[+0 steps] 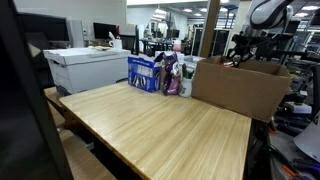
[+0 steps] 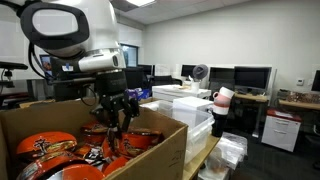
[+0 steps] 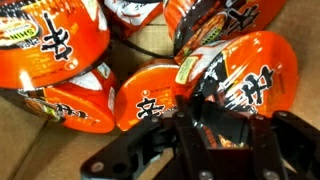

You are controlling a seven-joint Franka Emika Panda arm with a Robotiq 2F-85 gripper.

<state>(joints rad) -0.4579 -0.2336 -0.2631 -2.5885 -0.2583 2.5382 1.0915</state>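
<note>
Where gripper (image 3: pixel 212 118) hangs clenched over noodle bowl (image 3: pixel 250 75), cardboard box (image 2: pixel 165 150) walls near, other bowls (image 3: pixel 60 55) crowd round.

Wrist view: gripper (image 3: pixel 218 118) fingertips lost against noodle bowl (image 3: pixel 250 60); upper bowls (image 3: pixel 50 40) cut by top edge. Exterior view: cardboard box (image 1: pixel 240 88) wall hides contents.

the pincer (image 2: pixel 116 128) hangs inside the cardboard box (image 2: pixel 165 150), above the noodle bowls (image 3: pixel 60 55) lying side by side.
</note>
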